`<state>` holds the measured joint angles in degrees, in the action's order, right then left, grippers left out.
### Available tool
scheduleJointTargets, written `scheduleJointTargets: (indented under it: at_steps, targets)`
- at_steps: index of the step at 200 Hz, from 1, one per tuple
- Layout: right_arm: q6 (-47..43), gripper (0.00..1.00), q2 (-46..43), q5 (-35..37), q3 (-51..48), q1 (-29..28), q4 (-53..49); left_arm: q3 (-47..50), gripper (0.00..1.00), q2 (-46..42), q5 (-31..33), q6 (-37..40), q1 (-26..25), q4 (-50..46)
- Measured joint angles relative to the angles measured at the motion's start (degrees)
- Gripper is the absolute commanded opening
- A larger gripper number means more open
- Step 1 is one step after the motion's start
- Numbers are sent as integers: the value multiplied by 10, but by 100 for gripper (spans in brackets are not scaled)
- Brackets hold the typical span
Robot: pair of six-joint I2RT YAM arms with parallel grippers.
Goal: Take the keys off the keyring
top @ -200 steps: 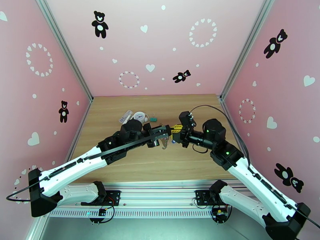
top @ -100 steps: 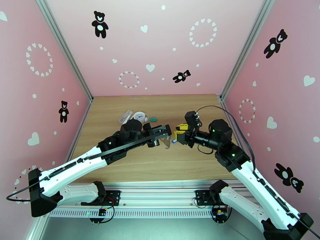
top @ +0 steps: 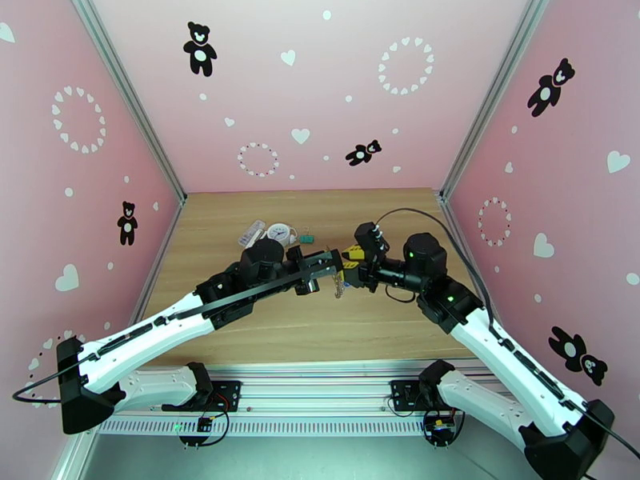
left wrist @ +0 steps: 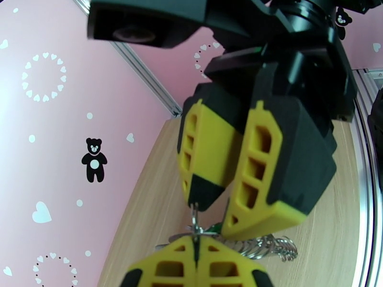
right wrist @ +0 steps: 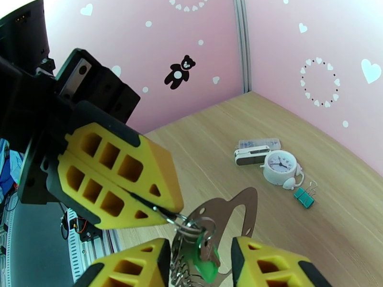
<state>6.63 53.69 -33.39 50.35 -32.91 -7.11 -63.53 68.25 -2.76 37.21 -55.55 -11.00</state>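
My left gripper (top: pixel 334 266) is shut on a small metal ring (right wrist: pixel 178 219) of the keyring and holds it above the table. The grey strap loop (right wrist: pixel 240 205) and the silvery chain (left wrist: pixel 261 247) hang from that ring. The green-headed key (right wrist: pixel 206 263) dangles below it. My right gripper (right wrist: pixel 200 246) is open, with one finger on each side of the green key and neither pad clearly touching it. In the top view the right gripper (top: pixel 346 262) meets the left one tip to tip. The blue-headed key is hidden.
On the table's far left stand a round white clock (right wrist: pixel 280 166), a teal binder clip (right wrist: pixel 304 196) and a white flat item (right wrist: pixel 256 152). The same clock (top: pixel 280 232) shows just behind the left arm. Pink walls close three sides.
The right gripper pulled back to the right half a second ago and has now come back left to the hanging keyring. The left arm has held still.
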Motion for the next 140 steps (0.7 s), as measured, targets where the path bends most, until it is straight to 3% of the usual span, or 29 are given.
scheduleJointTargets:
  at_steps: [21, 64, 140]
  targets:
    - [-9, 39, 7, 8, 0, -17, 5, 0, 0, 0, 0, -2, 0, 2]
    - [-29, 27, 17, 60, 1, -34, 4, 0, 0, 0, 0, -4, 0, 4]
    - [-65, 27, -5, 103, 5, -35, -30, 0, 0, 0, 0, -4, 0, 3]
